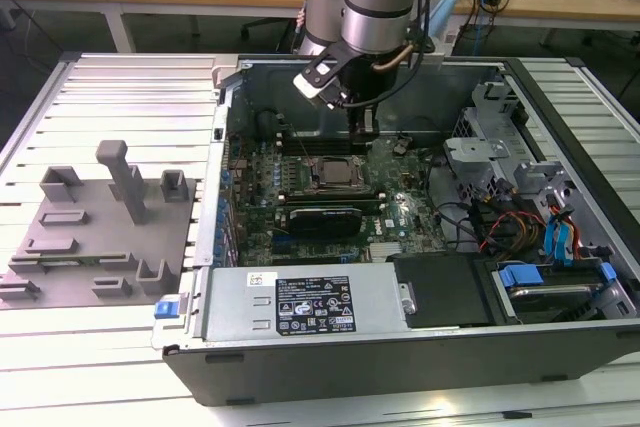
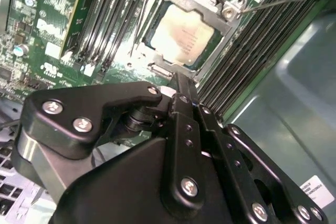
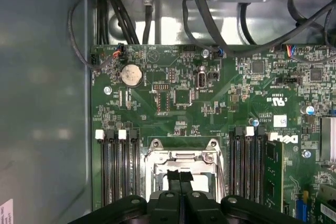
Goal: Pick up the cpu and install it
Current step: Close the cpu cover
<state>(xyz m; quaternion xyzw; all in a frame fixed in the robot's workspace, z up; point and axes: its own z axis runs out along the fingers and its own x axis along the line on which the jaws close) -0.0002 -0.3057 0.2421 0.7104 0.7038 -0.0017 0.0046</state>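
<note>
The cpu [image 2: 181, 35] lies flat inside the socket frame [image 2: 231, 11], silvery top facing up. In the exterior view it shows as a pale square [image 1: 335, 176] in that frame. The gripper [image 3: 180, 174] hangs just above the frame with its two fingers [image 2: 181, 103] pressed together and nothing between them. Whether the tips touch the chip's top I cannot tell.

The risk I see is a chip that is not fully down in the frame. One lifted corner would meet any downward push from the closed tips, which could bend the contacts beneath. A sideways drift of the gripper could also catch the thin metal rod [image 2: 283, 1] that runs off from the frame's corner.

The chip is square, so it has no real long axis. Its edges run parallel to the frame's sides and to the memory slots [image 2: 113, 19] on either side of the frame.
</note>
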